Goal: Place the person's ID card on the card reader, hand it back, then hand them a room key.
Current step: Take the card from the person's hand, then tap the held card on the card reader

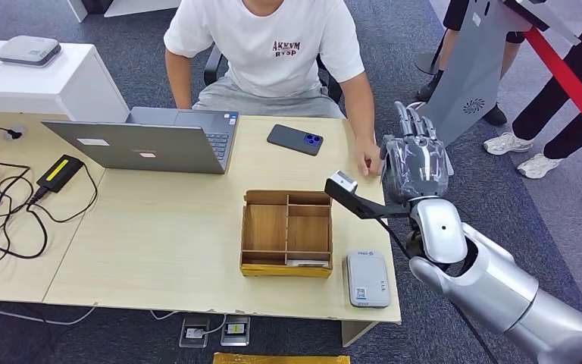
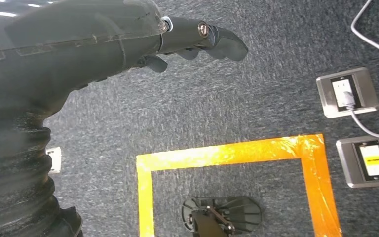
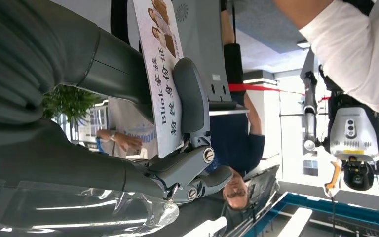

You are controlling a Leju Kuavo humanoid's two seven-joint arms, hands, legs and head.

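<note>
Right hand (image 1: 417, 161) raised at the table's far right corner, just beside the seated person's hand (image 1: 367, 161) resting on the table edge. Its fingers point up and lie apart; a printed card shows between thumb and fingers in the right wrist view (image 3: 187, 168). The ID card can be made out in the right hand.

Left hand (image 2: 128, 39) hangs over grey carpet, fingers loosely extended, holding nothing.

Card reader (image 1: 367, 278): small grey slab, rounded corners, flat smooth plastic top, lying at the near right of the table beside the wooden tray (image 1: 246, 227). The tray is thin plywood, divided into compartments; a pale flat card-like piece (image 1: 308, 263) lies in its near right slot, possibly a room key.

Judgement: a card will be light, stiff, thin and slick. Flat on a surface it resists pickup; best pinched by its edges, or taken straight from the person's fingers.

Table (image 1: 159, 243): pale matte laminate.
</note>
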